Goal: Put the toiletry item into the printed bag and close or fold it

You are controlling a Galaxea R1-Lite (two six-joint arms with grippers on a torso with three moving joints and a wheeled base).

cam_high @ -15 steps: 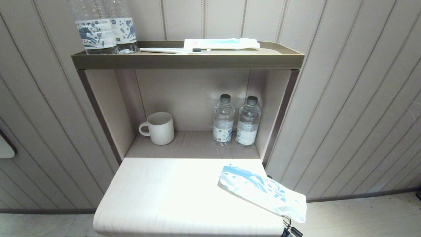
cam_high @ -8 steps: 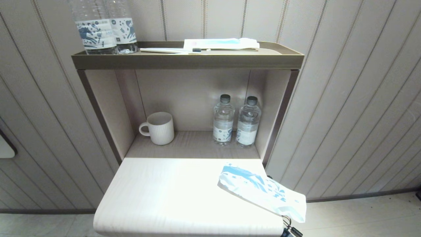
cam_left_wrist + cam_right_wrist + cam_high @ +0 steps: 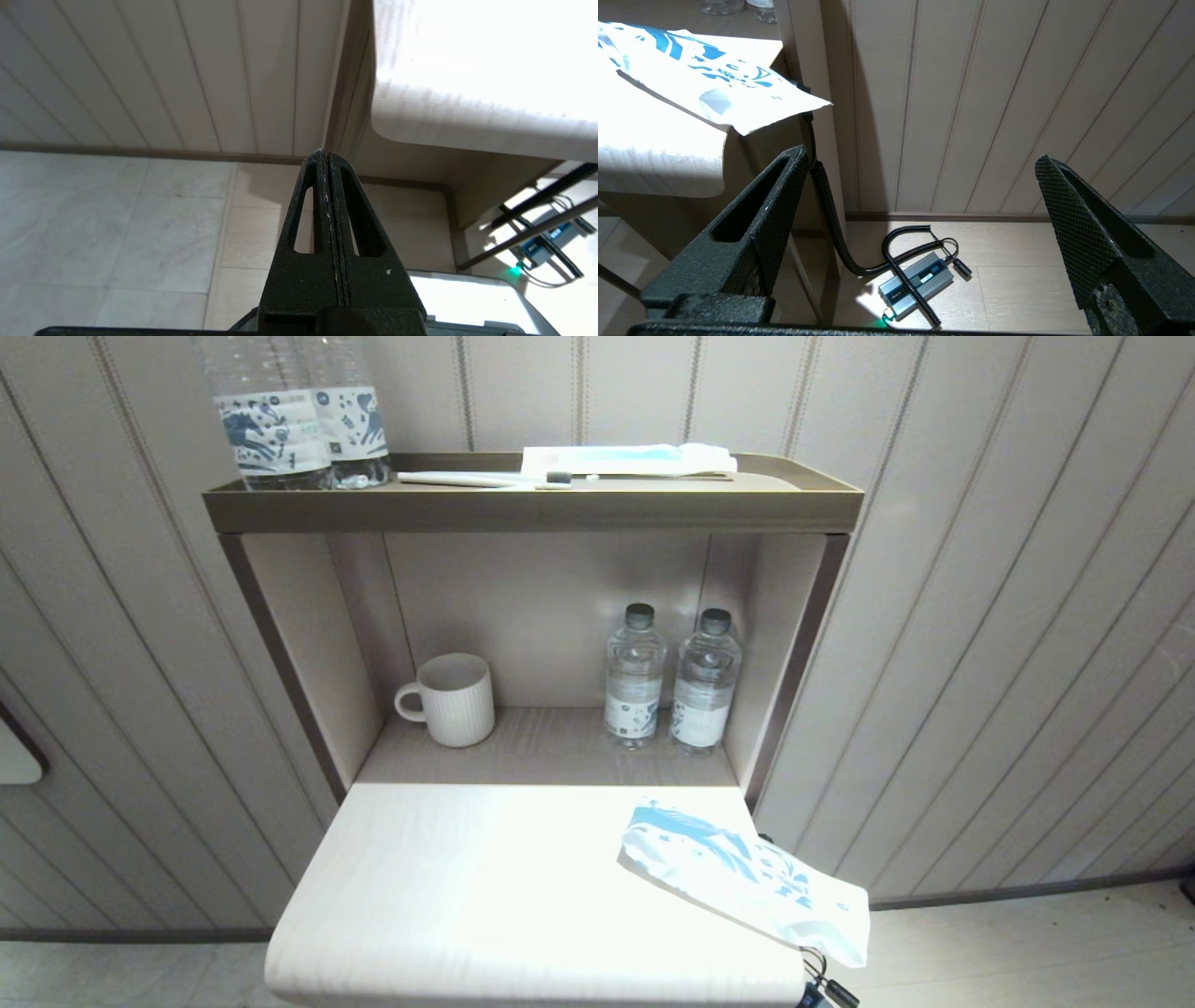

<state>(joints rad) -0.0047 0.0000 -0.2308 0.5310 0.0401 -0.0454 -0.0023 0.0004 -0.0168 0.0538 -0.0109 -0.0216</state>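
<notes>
The toiletry item [image 3: 485, 479], a slim pale toothbrush with a small dark grey end, lies flat on the top tray [image 3: 532, 511] of the shelf unit. The printed bag [image 3: 738, 877] lies flat on the white table [image 3: 467, 877] at its front right corner, with its near end hanging over the edge. Neither gripper shows in the head view. My right gripper [image 3: 920, 154] is open and empty, low beside the table's right side, below the printed bag [image 3: 705, 79]. My left gripper [image 3: 323, 151] is shut on nothing, low by the table's left side.
A flat white packet with a light-blue stripe [image 3: 625, 457] and two large bottles [image 3: 289, 420] share the top tray. A white mug [image 3: 453, 700] and two small bottles [image 3: 667, 679] stand in the recess. A power adapter with a coiled cable [image 3: 917, 284] lies on the floor.
</notes>
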